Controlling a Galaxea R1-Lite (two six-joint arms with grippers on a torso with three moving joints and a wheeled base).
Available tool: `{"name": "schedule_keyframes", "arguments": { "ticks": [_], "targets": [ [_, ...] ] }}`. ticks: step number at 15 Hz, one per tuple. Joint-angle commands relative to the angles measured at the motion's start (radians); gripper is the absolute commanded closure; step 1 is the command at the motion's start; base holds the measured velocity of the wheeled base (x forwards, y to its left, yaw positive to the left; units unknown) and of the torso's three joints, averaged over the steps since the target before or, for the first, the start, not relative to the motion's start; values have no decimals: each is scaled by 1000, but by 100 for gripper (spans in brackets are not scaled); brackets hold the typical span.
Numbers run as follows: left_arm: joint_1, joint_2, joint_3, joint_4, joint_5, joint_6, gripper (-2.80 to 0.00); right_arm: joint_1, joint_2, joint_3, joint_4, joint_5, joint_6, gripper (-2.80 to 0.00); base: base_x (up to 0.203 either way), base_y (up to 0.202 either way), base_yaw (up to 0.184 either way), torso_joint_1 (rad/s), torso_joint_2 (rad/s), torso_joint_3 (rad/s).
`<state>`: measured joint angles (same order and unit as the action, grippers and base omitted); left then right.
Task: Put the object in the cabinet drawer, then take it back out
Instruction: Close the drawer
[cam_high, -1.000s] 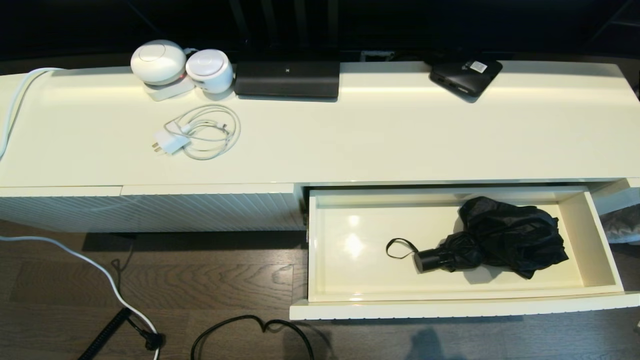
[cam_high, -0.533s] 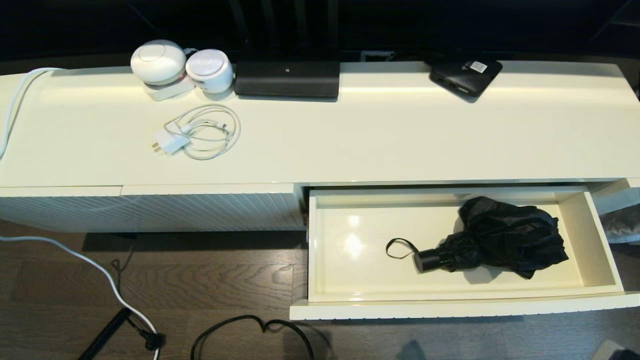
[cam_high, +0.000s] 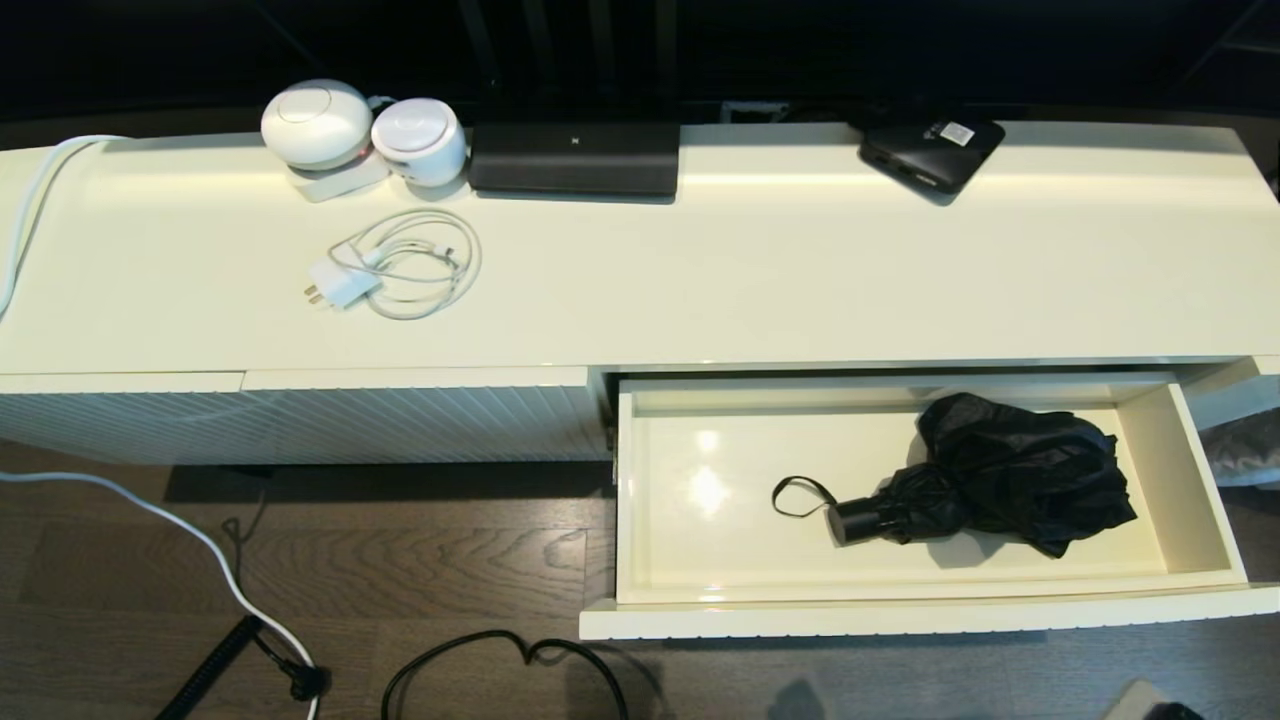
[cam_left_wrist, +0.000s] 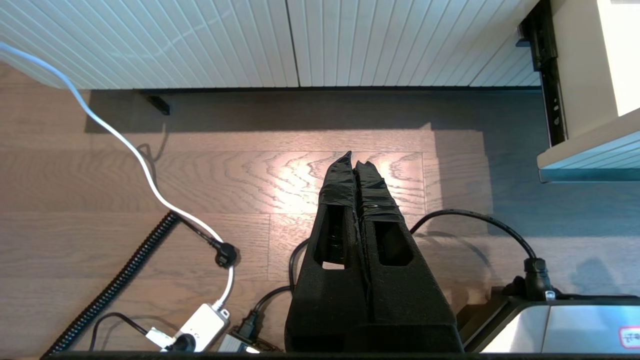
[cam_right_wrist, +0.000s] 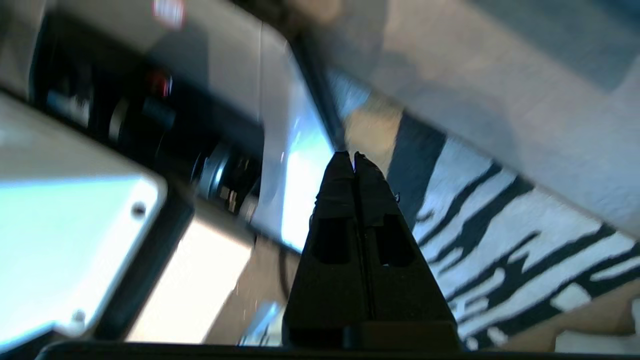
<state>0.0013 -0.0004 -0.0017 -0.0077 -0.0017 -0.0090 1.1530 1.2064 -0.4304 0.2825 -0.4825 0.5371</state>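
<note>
Compared with one second before, only a small pale part with a dark tip had come into the bottom right corner of the head view, probably the right arm; the umbrella and the drawer lay exactly as before. The black folding umbrella (cam_high: 1010, 480) rested inside the open cabinet drawer (cam_high: 660, 590), in its right half, with the bunched fabric toward the right wall and the stubby handle (cam_high: 855, 520) pointing to the left. Its thin wrist loop (cam_high: 797, 495) lay flat on the drawer floor just beside the handle. The drawer was pulled far out from the cream cabinet surface (cam_high: 750, 280). On that surface, well apart from the drawer, stood two white round devices (cam_high: 318, 123), a coiled white charger cable (cam_high: 405, 262), a flat black unit (cam_high: 575, 157) and a small black box with a white label (cam_high: 930, 150). The left tool (cam_left_wrist: 353, 161) hung over the wooden floor (cam_left_wrist: 225, 180) in front of the ribbed cabinet panel (cam_left_wrist: 280, 40), its fingers pressed together and holding nothing. The right tool (cam_right_wrist: 350, 159) was also pressed together and empty, shown in its wrist view over a black-and-white striped rug (cam_right_wrist: 500, 235), beside a blurred metal body that I cannot identify. Cables (cam_high: 230, 570) lay on the floor on the left side.
</note>
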Motion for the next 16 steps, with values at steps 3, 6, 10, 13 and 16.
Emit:
{"name": "schedule_keyframes", "arguments": {
  "ticks": [3, 6, 10, 13, 16],
  "targets": [
    [0, -2, 0, 0, 0, 0, 0, 1, 42, 47, -101, -70, -71, 0, 0, 0, 0, 0, 0, 0],
    [0, -1, 0, 0, 0, 0, 0, -17, 104, 83, -199, -95, -94, 0, 0, 0, 0, 0, 0, 0],
    [0, -2, 0, 0, 0, 0, 0, -89, 166, 72, -302, -125, -106, 0, 0, 0, 0, 0, 0, 0],
    [0, -1, 0, 0, 0, 0, 0, -190, 247, 58, -470, -141, -183, 0, 0, 0, 0, 0, 0, 0],
    [0, -1, 0, 0, 0, 0, 0, -309, 286, 44, -619, -139, -317, 0, 0, 0, 0, 0, 0, 0]
  ]
}}
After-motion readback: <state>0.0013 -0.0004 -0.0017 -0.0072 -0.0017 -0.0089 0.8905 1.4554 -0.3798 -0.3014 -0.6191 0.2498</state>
